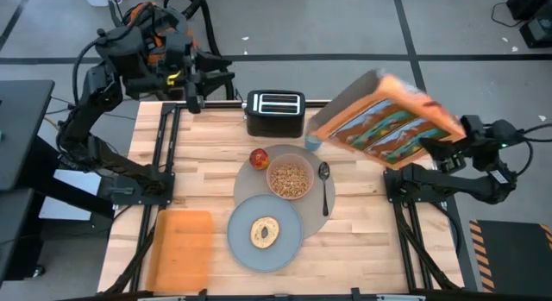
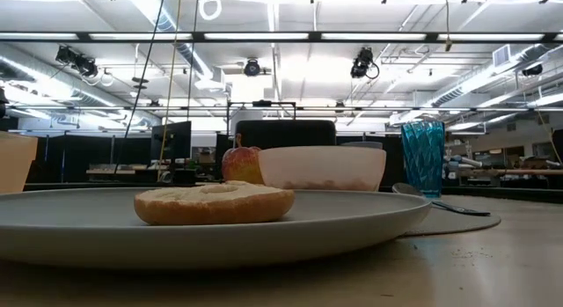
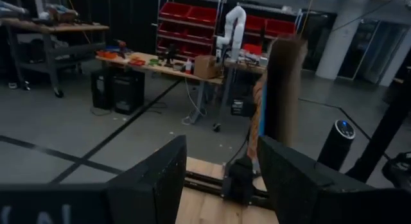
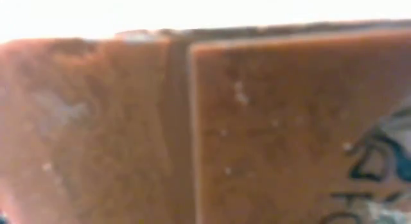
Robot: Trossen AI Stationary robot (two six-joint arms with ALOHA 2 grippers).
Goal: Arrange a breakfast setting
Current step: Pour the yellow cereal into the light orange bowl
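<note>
A taupe mat [image 1: 316,216] lies mid-table. On it stand a pink bowl [image 1: 290,180] filled with cereal, a dark spoon [image 1: 325,184] and a red apple [image 1: 259,158]. A grey plate [image 1: 246,249] overlaps the mat's near edge and carries a bagel [image 1: 264,232]. A blue cup [image 1: 312,144] [image 2: 423,157] stands at the mat's far right, partly under an orange cereal box [image 1: 384,120]. My right gripper [image 1: 442,150] is shut on that box, high over the table's right side. My left gripper [image 3: 221,179] is open and empty, beyond the table's far left corner [image 1: 194,84]. My right gripper holds the cereal box by the end nearest the table's right edge [image 1: 429,144], coming from the right. The box is lifted clear and tilted, its free end toward the cup. The box fills the right wrist view [image 4: 257,134] and hides the fingers, so the kind of hold cannot be told.
A black toaster [image 1: 276,113] stands at the far edge, mid-table. An orange board [image 1: 181,245] lies near the front left. Black frame rails [image 1: 164,154] [image 1: 414,223] run along both sides of the table.
</note>
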